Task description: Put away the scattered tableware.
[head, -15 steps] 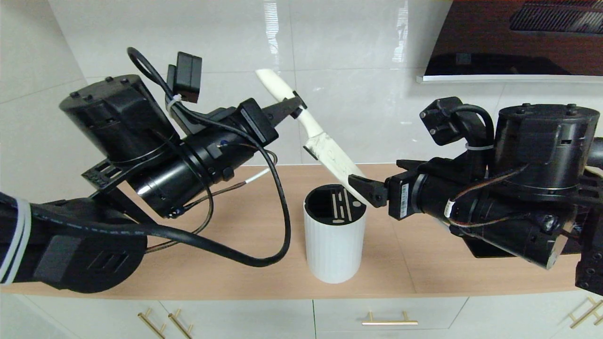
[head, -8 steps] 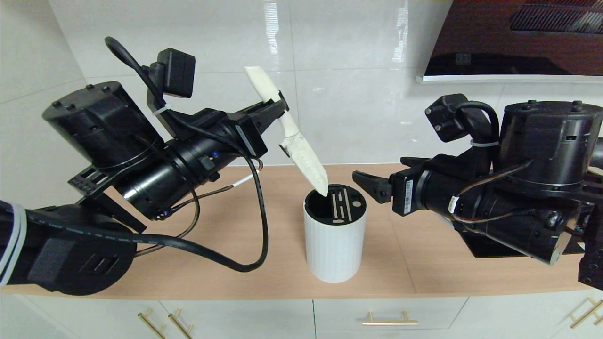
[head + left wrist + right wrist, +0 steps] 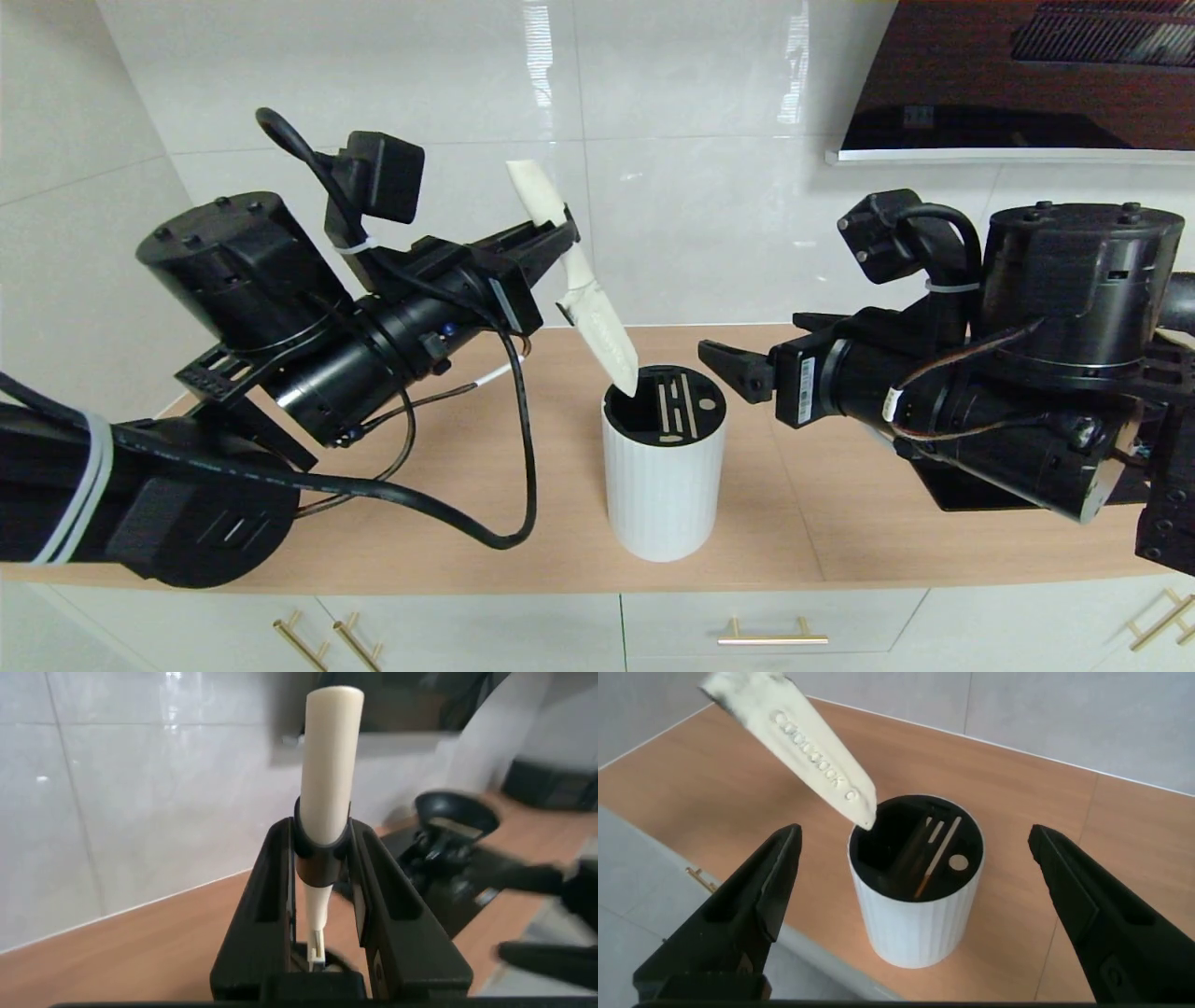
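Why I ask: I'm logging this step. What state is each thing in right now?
Cream ceramic knife with dimpled blade: held by its handle, tilted, tip at the holder's large opening.
White ribbed cylindrical knife holder: upright on the wooden counter.
Left end effector: shut on the knife's handle.
Right end effector: open, empty, beside the holder.

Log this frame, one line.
left pincer: shut on knife | tip at holder opening | right pincer: open, beside holder
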